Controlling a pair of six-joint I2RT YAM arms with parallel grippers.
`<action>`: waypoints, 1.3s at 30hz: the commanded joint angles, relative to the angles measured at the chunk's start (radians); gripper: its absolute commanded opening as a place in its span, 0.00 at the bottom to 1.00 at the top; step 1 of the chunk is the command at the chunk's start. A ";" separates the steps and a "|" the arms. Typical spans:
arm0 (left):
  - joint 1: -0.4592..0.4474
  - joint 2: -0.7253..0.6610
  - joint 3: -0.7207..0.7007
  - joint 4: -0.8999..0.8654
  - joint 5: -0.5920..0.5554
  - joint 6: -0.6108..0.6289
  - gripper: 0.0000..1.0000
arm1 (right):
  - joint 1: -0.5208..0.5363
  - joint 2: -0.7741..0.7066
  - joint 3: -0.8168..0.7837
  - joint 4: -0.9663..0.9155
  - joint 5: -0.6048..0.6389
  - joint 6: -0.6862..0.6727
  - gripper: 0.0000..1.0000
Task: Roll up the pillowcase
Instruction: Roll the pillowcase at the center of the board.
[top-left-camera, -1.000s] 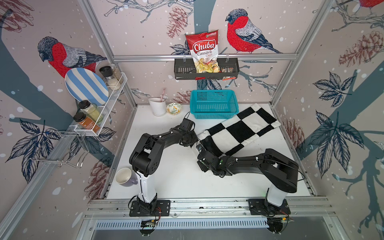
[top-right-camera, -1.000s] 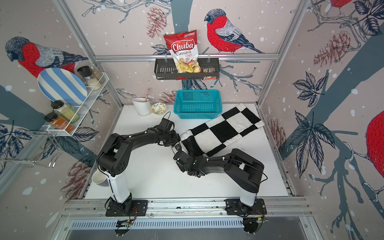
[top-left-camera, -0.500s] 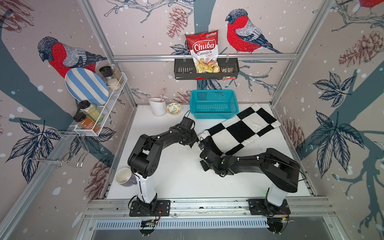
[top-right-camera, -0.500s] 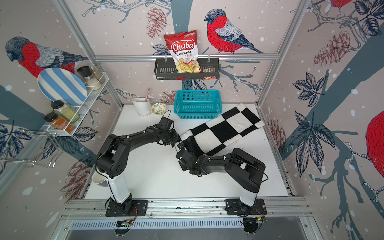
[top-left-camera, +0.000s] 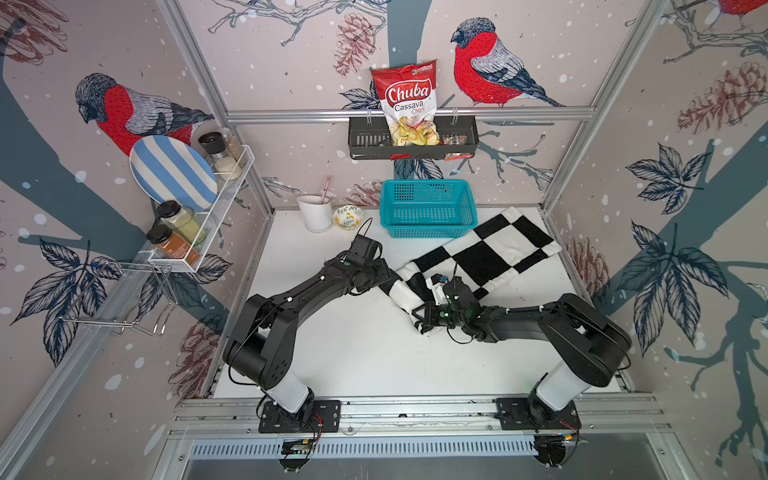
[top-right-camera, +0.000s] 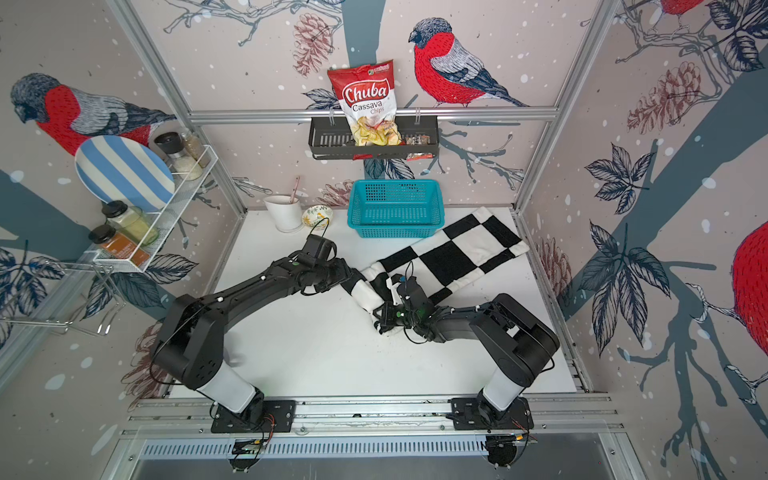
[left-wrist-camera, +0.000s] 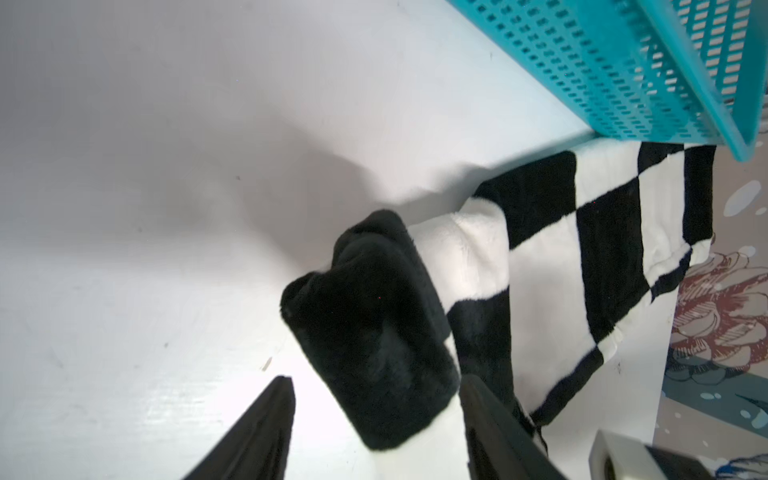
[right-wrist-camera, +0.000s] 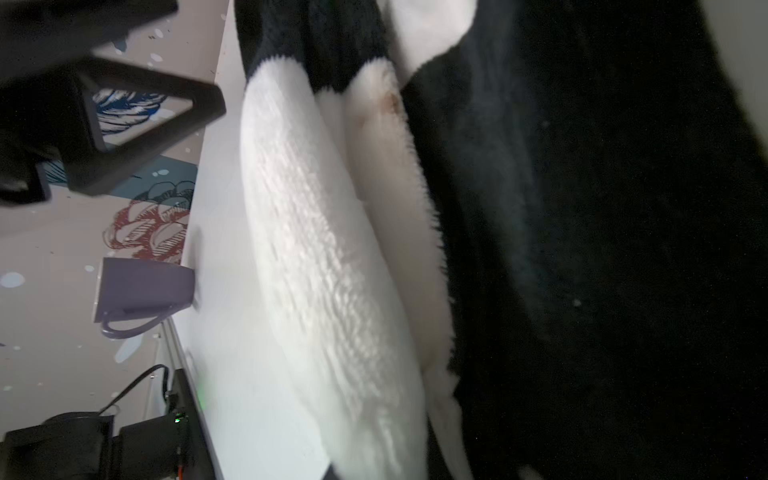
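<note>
The black-and-white checkered pillowcase (top-left-camera: 486, 253) (top-right-camera: 449, 257) lies slantwise from the back right corner toward the table's middle, its left end rolled into a thick bundle. My left gripper (top-left-camera: 392, 277) (left-wrist-camera: 376, 382) is open at the far end of that roll; the black rolled end (left-wrist-camera: 374, 332) sits between the fingers without being pinched. My right gripper (top-left-camera: 420, 322) (top-right-camera: 384, 320) is at the roll's near end, shut on the fabric. In the right wrist view the plush cloth (right-wrist-camera: 332, 270) fills most of the picture and hides the jaws.
A teal basket (top-left-camera: 428, 216) stands just behind the pillowcase, with a white cup (top-left-camera: 316, 212) and a small bowl (top-left-camera: 347, 217) to its left. A purple mug (right-wrist-camera: 141, 291) sits near the table's front left edge. A wire rack (top-left-camera: 199, 216) juts from the left wall.
The left gripper opened and let go of the roll's far end. The right gripper shut on the roll's near end and shifted slightly to the right.
</note>
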 joint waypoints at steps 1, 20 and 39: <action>-0.010 -0.011 -0.066 0.104 0.069 -0.065 0.68 | -0.013 0.010 -0.021 0.103 -0.082 0.100 0.00; -0.055 0.286 0.075 0.137 0.059 -0.061 0.52 | -0.026 -0.019 -0.031 0.075 -0.077 0.076 0.03; -0.069 0.338 0.149 0.049 0.026 -0.013 0.36 | 0.275 -0.256 0.192 -0.519 0.673 -0.385 0.67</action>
